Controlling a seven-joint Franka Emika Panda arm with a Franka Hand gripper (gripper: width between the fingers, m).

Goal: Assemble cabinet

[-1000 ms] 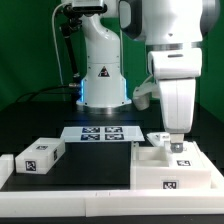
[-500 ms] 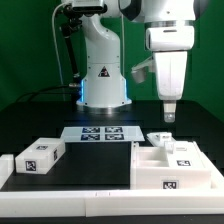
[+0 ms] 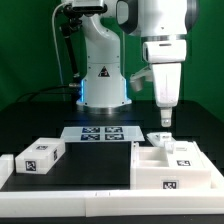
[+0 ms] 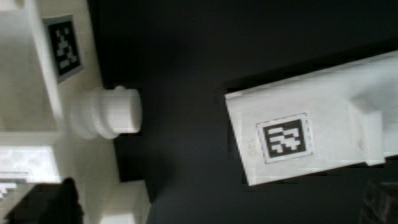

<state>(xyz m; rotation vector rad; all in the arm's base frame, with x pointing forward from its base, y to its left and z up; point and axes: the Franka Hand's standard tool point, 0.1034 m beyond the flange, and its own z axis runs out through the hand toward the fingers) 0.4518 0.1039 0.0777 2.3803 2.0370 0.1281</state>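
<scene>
The white cabinet body [image 3: 175, 165] sits at the exterior view's right with marker tags on its top and front. A small white knobbed part [image 3: 158, 137] stands at its far corner. A loose white block with a tag [image 3: 40, 155] lies at the exterior view's left. My gripper [image 3: 164, 119] hangs above the knobbed part, apart from it, open and holding nothing. The wrist view shows a white part with a tag [image 4: 63, 45], a round knob [image 4: 111, 108] and a tagged white block [image 4: 294, 130] across a strip of black table.
The marker board [image 3: 100, 133] lies flat in the middle of the black table, in front of the robot base [image 3: 103, 75]. A low white rim [image 3: 70, 188] runs along the table's near edge.
My gripper was down at the cabinet body's top one second ago. It rose well above it, shifted a little toward the exterior view's left, and has now come down slightly.
</scene>
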